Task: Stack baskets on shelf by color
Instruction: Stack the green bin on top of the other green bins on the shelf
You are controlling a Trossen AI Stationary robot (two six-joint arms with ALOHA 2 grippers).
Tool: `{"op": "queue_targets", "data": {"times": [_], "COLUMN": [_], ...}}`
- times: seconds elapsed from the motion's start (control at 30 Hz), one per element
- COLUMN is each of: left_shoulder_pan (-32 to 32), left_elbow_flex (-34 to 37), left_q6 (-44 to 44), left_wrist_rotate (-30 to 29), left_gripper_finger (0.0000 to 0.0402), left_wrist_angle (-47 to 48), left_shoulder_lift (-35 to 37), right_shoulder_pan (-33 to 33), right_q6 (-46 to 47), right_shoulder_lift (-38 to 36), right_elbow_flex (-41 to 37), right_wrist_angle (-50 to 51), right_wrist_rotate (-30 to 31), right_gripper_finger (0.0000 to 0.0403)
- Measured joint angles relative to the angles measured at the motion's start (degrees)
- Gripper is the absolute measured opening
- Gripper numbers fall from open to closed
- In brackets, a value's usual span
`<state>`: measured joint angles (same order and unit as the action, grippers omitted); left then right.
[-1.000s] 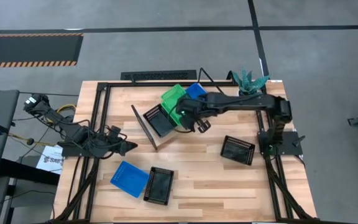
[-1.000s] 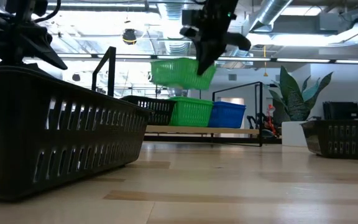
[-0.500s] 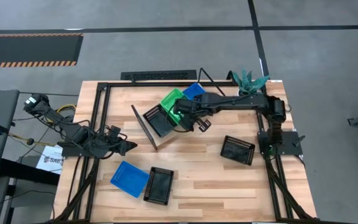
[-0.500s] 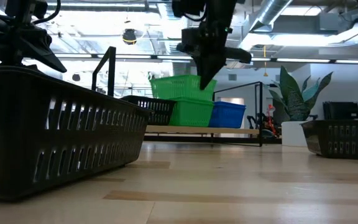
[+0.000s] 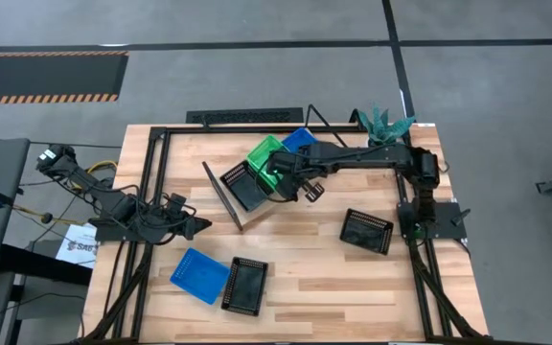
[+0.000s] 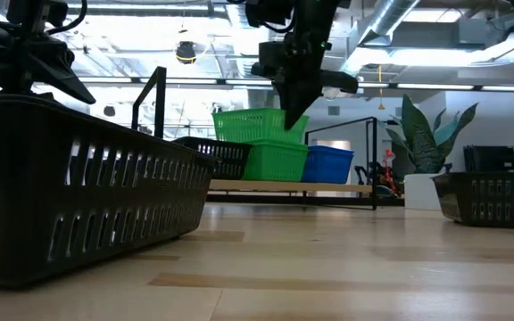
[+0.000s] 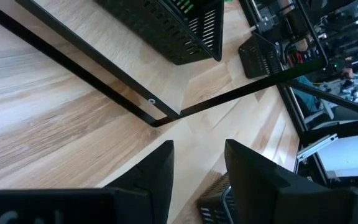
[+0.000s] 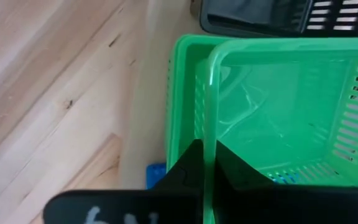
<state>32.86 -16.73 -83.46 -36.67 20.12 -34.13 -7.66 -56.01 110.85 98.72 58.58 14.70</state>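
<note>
- Left gripper (image 5: pixel 202 226) waits at 9 o'clock on the tabletop (image 5: pixel 333 278), fingers spread, holding nothing.
- Visible baskets: two blue, two green, three black.
- Right gripper (image 8: pixel 207 163) pinches the upper green basket (image 5: pixel 268 156) rim, nesting it on its colour-mate on the shelf (image 6: pixel 284 186), at 12 o'clock.

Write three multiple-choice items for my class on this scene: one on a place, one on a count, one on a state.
1. Where does the upper green basket sit?
A. On the floor
B. Nested in the lower green basket on the shelf
C. Inside a blue basket

2. How many black baskets lie on the tabletop, off the shelf?
A. None
B. Four
C. Two

3. The right pincer is:
A. Closed on the upper green basket's rim
B. Open above the plant
C. Holding a black basket

Answers: 1 B, the low view shows green in green; 2 C, the high view shows two; 3 A, its fingers straddle the rim.
</note>
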Motion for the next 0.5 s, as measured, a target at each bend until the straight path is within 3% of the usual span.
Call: {"op": "queue_targets", "data": {"times": [0.5], "left_shoulder_pan": [-0.02], "left_elbow_flex": [0.0], "left_q6": [-0.26], "left_wrist_rotate": [0.09], "left_gripper_finger": [0.013], "left_wrist_angle": [-0.02], "left_shoulder_lift": [0.0], "right_shoulder_pan": [-1.17], "right_q6": [1.98], "right_shoulder_lift": [0.0], "right_elbow_flex": [0.0], "right_wrist_angle": [-0.89], "right_wrist_rotate": [-3.02], "right_gripper_finger": [0.0045]}}
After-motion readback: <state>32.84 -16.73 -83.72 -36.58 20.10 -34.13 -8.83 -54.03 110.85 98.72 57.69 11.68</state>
